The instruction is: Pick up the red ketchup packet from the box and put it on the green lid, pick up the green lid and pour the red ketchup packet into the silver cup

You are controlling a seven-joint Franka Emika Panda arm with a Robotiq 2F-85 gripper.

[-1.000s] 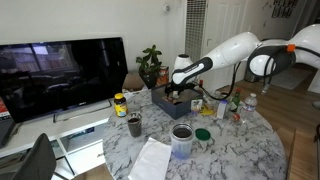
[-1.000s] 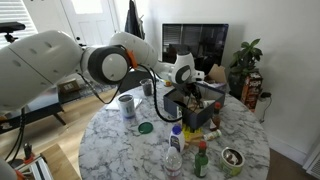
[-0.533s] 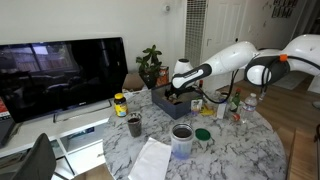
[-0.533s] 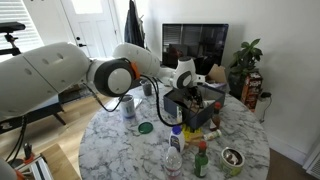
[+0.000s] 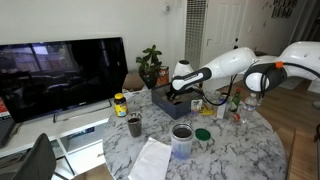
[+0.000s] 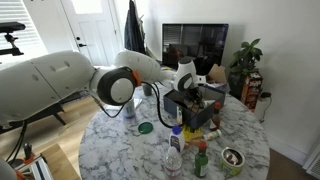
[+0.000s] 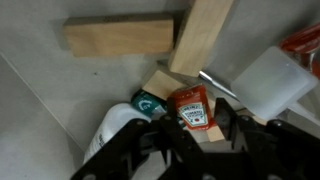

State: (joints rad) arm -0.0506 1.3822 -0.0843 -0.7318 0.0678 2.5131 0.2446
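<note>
In the wrist view the red ketchup packet (image 7: 194, 108) lies flat in the box (image 7: 60, 110), on a piece of wood. My gripper (image 7: 195, 128) is down over it, one dark finger close on each side of the packet, jaws partly drawn in, a thin gap still showing on the right. In both exterior views the gripper (image 5: 172, 95) (image 6: 186, 95) reaches into the dark box (image 5: 160, 102) (image 6: 176, 108). The green lid (image 5: 203, 134) (image 6: 145, 127) lies flat on the marble table. The silver cup (image 5: 182, 139) (image 6: 127, 104) stands apart from the box.
Inside the box lie three wooden blocks (image 7: 118, 37) (image 7: 205, 35), a teal packet (image 7: 150, 102) and a white container (image 7: 268, 80). On the table are a small dark cup (image 5: 134, 125), a yellow-lidded jar (image 5: 120, 104), white paper (image 5: 152, 160) and bottles (image 6: 176, 150).
The arm has sunk a little deeper into the box. The jaws have narrowed from wide open to close around the ketchup packet.
</note>
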